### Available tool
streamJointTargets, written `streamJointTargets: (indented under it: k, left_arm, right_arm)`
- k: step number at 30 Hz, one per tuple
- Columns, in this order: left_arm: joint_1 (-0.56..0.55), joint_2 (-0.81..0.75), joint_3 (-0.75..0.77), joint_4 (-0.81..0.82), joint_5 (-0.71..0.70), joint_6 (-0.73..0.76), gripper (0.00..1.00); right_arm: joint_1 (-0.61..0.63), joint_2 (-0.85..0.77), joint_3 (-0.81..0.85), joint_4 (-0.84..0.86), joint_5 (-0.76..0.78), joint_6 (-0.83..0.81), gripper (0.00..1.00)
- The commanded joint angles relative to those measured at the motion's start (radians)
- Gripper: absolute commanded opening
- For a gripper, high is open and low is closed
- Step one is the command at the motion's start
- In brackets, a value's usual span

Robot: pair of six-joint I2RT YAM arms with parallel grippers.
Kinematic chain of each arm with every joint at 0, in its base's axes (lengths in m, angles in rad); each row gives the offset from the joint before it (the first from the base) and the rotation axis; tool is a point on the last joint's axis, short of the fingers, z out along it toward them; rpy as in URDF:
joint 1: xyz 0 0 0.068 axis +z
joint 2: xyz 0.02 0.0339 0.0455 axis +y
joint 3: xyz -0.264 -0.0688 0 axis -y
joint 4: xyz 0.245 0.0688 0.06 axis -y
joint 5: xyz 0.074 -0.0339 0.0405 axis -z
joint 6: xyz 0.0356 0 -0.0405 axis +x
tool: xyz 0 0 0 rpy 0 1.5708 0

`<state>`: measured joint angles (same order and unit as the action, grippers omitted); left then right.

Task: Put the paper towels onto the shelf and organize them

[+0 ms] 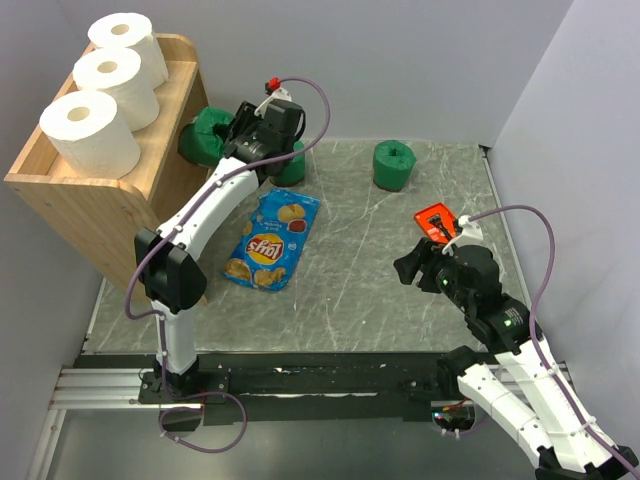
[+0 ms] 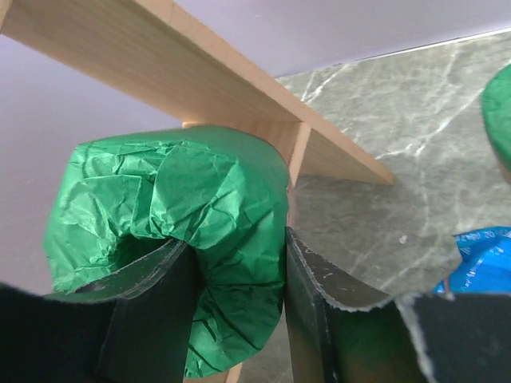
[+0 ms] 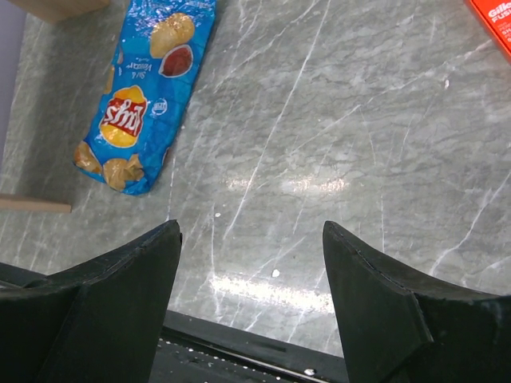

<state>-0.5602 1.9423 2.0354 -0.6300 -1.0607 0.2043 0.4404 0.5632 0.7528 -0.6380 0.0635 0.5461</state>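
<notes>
Three white rolls [image 1: 110, 75] stand upright in a row on the top tray of the shelf [image 1: 95, 205], cores up. The shelf is light wood, far left. A crumpled green roll [image 2: 200, 199] is held in the air at the shelf's right side, its wall pinched by the left gripper [image 2: 235, 271]. A second green roll [image 1: 292, 166] sits on the table to its right, partly hidden. A third green roll [image 1: 393, 164] stands upright, well apart to the right.

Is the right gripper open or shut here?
Open. The right gripper shows its fingers wide apart in the wrist view, only table between them.
</notes>
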Motion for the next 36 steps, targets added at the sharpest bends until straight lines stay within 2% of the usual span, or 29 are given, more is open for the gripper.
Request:
streamJointTargets:
  k: [1, 5, 9, 15, 21, 24, 25, 28, 36]
  left_arm:
    - [0.014, -0.022, -0.026, 0.072, -0.074, 0.047, 0.48]
    - [0.022, -0.019, -0.052, 0.104, -0.099, 0.076, 0.49]
    - [0.034, -0.006, -0.075, 0.17, -0.182, 0.142, 0.49]
    - [0.062, -0.009, -0.078, 0.21, -0.199, 0.191, 0.48]
    - [0.085, -0.009, -0.115, 0.372, -0.236, 0.336, 0.5]
    - [0.1, 0.003, -0.086, 0.362, -0.231, 0.331, 0.53]
    - [0.1, 0.006, -0.083, 0.366, -0.232, 0.336, 0.6]
    - [0.098, 0.006, -0.086, 0.386, -0.24, 0.351, 0.65]
    - [0.069, -0.023, -0.101, 0.429, -0.233, 0.369, 0.71]
  right_arm:
    - [-0.003, -0.013, 0.033, 0.015, 0.019, -0.028, 0.79]
    - [-0.002, -0.014, 0.042, 0.011, 0.03, -0.035, 0.79]
    - [-0.003, -0.017, 0.049, 0.012, 0.03, -0.034, 0.79]
    - [-0.002, -0.032, 0.066, -0.012, 0.058, -0.049, 0.79]
    - [-0.002, -0.057, 0.072, -0.026, 0.073, -0.052, 0.79]
    - [-0.002, -0.066, 0.079, -0.038, 0.082, -0.054, 0.79]
    - [-0.002, -0.071, 0.082, -0.043, 0.085, -0.055, 0.79]
    - [-0.002, -0.077, 0.092, -0.051, 0.093, -0.058, 0.79]
    - [-0.003, -0.094, 0.085, -0.049, 0.085, -0.051, 0.79]
